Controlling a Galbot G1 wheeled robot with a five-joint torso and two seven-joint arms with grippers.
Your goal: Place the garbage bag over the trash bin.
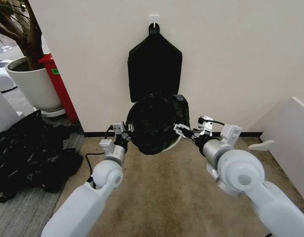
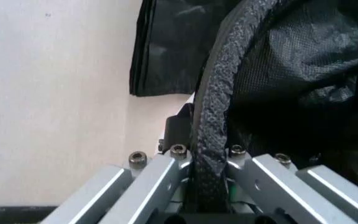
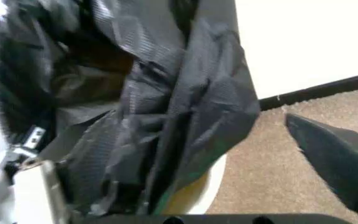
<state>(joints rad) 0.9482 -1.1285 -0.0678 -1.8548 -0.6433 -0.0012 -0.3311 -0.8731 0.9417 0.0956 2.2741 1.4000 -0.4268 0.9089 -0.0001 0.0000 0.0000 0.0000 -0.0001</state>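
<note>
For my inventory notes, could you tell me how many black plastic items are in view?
3: the garbage bag over the trash bin, a bundle hanging on the wall, a heap on the floor.

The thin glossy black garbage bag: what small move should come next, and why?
Probably draw both edges further down. The thin glossy black garbage bag already drapes the cream-white round trash bin, whose rim still peeks out; the left gripper pinches one edge and the right gripper is at the other.
</note>
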